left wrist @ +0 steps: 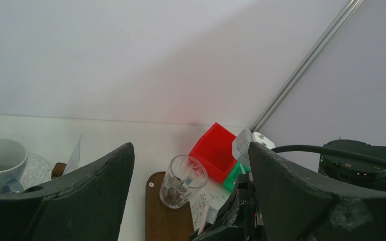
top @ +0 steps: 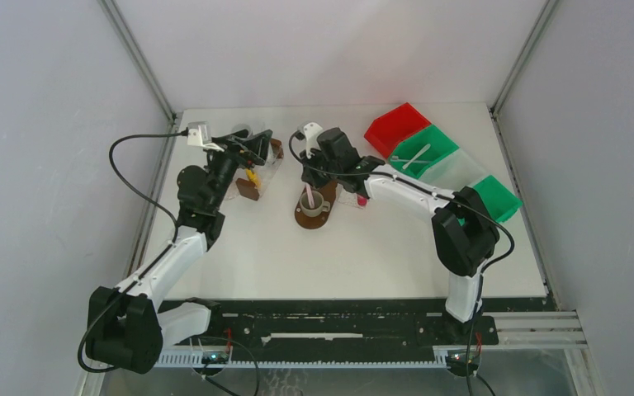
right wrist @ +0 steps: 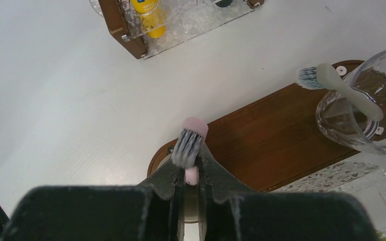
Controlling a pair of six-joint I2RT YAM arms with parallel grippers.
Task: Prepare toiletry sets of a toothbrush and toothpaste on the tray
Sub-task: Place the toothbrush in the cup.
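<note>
The right gripper [right wrist: 191, 164] is standing over a mug [top: 314, 205], its two fingers [right wrist: 175, 182] drawn in close on either side of the thin neck of the pink toothbrush [right wrist: 189, 143]. Only a sliver is showing at each side, and whether the pads are pressing the neck or just flanking it cannot be told. The wrist is tilted well off straight down. Behind it the right arm is stretching from its base at the near right corner, elbow raised, forearm running toward the table's middle.

The pink toothbrush is standing nearly upright, with its long axis close to vertical. Its head is up, the bristles are facing the wrist camera, and the handle is going down into the mug. The mug is sitting on the rounded near end of the wooden tray [right wrist: 274, 128]. Farther along the tray, a clear glass [right wrist: 354, 123] is holding a pale grey toothbrush [right wrist: 331, 80], which is leaning over the rim with its head out.

The left gripper [left wrist: 191, 150] is spread wide with nothing between its fingers. It is hanging over a clear organizer with brown ends [top: 250, 188], which is holding something yellow. The left arm is reaching up the left side with its elbow bent.

Red [top: 395, 127] and green [top: 429, 142] bins are sitting at the far right.
</note>
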